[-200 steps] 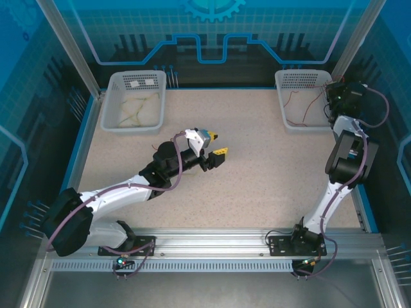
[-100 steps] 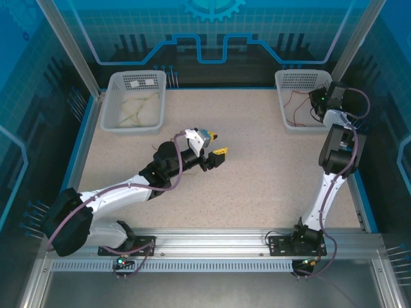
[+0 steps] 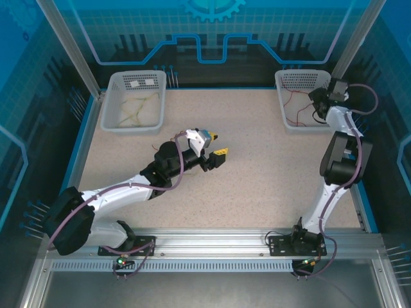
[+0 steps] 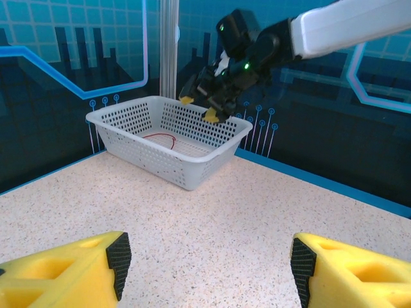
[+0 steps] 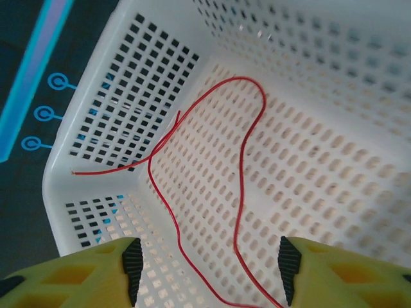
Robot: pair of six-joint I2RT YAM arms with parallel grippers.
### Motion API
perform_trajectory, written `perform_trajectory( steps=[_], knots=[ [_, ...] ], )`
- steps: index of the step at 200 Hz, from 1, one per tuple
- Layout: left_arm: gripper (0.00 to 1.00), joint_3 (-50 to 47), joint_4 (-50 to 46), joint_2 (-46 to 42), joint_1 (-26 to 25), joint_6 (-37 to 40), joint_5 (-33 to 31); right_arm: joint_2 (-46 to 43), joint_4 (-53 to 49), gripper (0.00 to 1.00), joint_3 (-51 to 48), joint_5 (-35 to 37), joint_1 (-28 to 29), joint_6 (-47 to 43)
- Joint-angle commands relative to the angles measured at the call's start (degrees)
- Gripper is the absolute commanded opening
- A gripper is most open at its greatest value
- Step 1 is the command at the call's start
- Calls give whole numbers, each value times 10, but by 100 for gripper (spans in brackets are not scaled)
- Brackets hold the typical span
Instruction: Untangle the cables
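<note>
Nearest in the left wrist view, the left gripper [image 4: 205, 273] is seen high over the table [image 4: 257, 212], its yellow fingers spread wide and empty. From above, the left arm is stretched toward mid-table. Farther back, the right arm is reaching out and down, with the right gripper [image 5: 205, 269] held apart and empty over the right basket [image 5: 128, 96], where red cables [image 5: 241, 160] are lying loose. Pale cables [image 3: 138, 110] are shown in the left basket [image 3: 110, 104] from the top.

1. Two white baskets: the left basket [image 3: 131, 128] and the right basket [image 3: 283, 106].
2. Two pincers: the left pincer [image 4: 205, 256] and the right pincer [image 5: 205, 263].
3. Apparently two red cables [image 5: 243, 160], overlapping.
4. Several pale cables [image 3: 138, 110], too fine and tangled to count.
</note>
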Motion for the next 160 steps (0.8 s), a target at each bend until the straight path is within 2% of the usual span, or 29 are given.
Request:
perform_trajectory(
  steps=[1,24,42,57,72,91,103,122,142,160],
  knots=[
    [69,7,12,8,-4,4,-9,-53,-114,62,4,48,5,-37],
    [71,14,-4,11,-2,-11,-30,-128,-25,62,-93,-5,18,-68],
    [74,44,-73,17,12,-38,-50,-188,0,62,-147,-22,51,-106],
    [75,75,-143,23,43,-89,-55,-249,45,62,-207,-36,96,-146],
    [75,108,-225,35,92,-150,-51,-310,104,66,-268,-37,153,-198],
    [74,145,-321,51,128,-167,-63,-364,166,73,-329,-70,227,-255],
    [76,164,-376,61,136,-159,-98,-379,196,74,-357,-112,266,-286],
    [78,191,-439,79,156,-161,-124,-392,241,74,-409,-132,311,-301],
    [79,200,-452,98,181,-179,-79,-376,289,75,-450,-201,324,-285],
    [80,210,-459,117,183,-182,-63,-332,309,75,-441,-270,329,-266]
  ],
)
